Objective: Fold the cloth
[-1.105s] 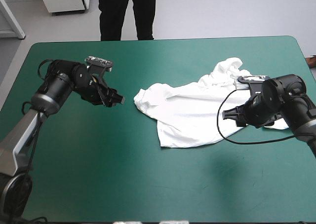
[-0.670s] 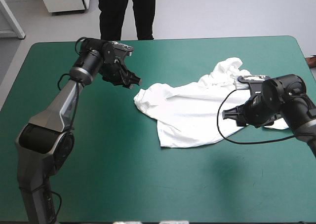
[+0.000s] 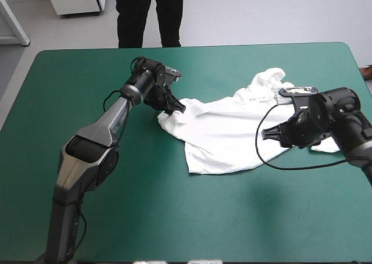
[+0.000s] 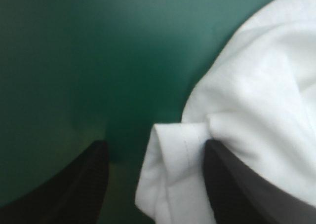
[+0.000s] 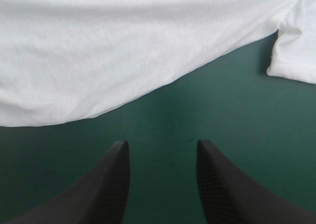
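The white T-shirt (image 3: 226,130) lies loosely spread on the table's right half, with a bunched part (image 3: 268,78) toward the far right. My left gripper (image 3: 177,108) is at the shirt's left corner. In the left wrist view this gripper (image 4: 155,144) is open, and a folded hem of the T-shirt (image 4: 173,155) lies between its fingers. My right gripper (image 3: 266,134) is raised near the shirt's right side. In its own view the right gripper (image 5: 162,143) is open over bare teal-green cover, and the T-shirt's edge (image 5: 123,46) lies just ahead of it.
The teal-green table cover (image 3: 87,60) runs under everything. Its far edge is a short way beyond the left gripper. A small white flap of the shirt (image 3: 328,146) shows past the right arm near the table's right edge.
My left arm has swung from the table's left side toward the far edge and then right, onto the shirt's left corner. The right arm and the shirt have stayed still.
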Available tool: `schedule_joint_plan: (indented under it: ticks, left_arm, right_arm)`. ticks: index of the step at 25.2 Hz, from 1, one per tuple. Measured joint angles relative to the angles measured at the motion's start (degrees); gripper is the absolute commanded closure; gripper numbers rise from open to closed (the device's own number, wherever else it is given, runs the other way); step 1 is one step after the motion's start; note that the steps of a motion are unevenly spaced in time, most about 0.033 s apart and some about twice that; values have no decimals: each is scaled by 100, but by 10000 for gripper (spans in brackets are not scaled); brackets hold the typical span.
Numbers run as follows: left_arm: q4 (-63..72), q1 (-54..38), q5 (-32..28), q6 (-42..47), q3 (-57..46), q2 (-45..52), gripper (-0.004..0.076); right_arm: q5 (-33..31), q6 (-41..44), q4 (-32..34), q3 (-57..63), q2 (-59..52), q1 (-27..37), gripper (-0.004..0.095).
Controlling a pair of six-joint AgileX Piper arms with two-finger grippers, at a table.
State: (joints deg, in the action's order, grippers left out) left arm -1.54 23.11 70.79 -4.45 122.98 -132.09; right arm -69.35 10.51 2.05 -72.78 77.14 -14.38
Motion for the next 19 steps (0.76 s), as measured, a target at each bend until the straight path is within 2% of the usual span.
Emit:
schedule_joint_plan:
  ticks: [1, 2, 3, 5, 6, 11, 15, 19]
  left_arm:
    - [13, 0, -6, 0, 21, -23, 314]
    - [34, 0, 3, 0, 65, -62, 365]
    - [70, -5, 15, -18, 71, -74, 437]
    - [224, -17, 46, -128, 106, -104, 686]
    - [343, -17, 58, -151, 113, -116, 724]
    - [513, 6, 62, -217, 127, -152, 727]
    - [524, 6, 62, -230, 134, -156, 727]
    - [531, 6, 65, -230, 134, -156, 727]
  right_arm:
    - [0, 0, 0, 0, 0, 0, 504]
    - [0, 0, 0, 0, 0, 0, 504]
    - [6, 0, 0, 0, 0, 0, 504]
    - [1, -30, -35, 0, 0, 0, 503]
    - [-6, -70, -115, 5, 0, 0, 503]
    - [-67, -435, -517, 4, 50, -183, 500]
    - [23, -495, -468, 4, 134, -825, 493]
    - [109, -494, -448, 4, 444, -1519, 368]
